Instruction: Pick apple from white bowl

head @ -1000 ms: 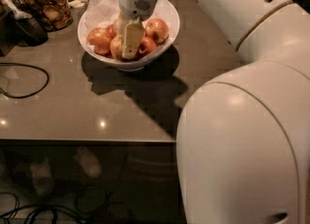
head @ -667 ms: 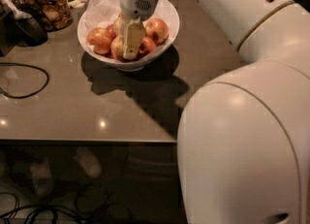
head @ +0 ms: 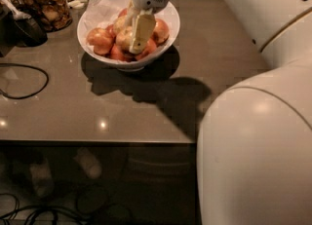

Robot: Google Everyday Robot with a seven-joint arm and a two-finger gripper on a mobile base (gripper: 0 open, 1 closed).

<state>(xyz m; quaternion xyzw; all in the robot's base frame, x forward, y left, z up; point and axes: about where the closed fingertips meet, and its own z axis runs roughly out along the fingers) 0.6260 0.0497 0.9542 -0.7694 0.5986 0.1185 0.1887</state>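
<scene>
The white bowl (head: 174, 16), lined with crinkled white paper, stands at the back of the brown table and holds several apples. The pale yellow-tan apple (head: 122, 38) is over the middle of the pile. My gripper (head: 132, 41) reaches down at a slant into the bowl from above. Its fingers (head: 142, 30) straddle that apple and are closed against its sides. The apple is starting to lift off the others. Redder apples lie on the left (head: 99, 39) and on the right (head: 161, 29).
A glass jar of brown snacks (head: 45, 2) stands at the back left, with a dark object (head: 28, 28) beside it. A black cable (head: 23, 80) loops on the table's left. My white arm and body (head: 258, 160) fill the right side. The table's front edge (head: 97, 142) is near.
My arm has moved a little to the right. The gripper has risen a little with the pale apple.
</scene>
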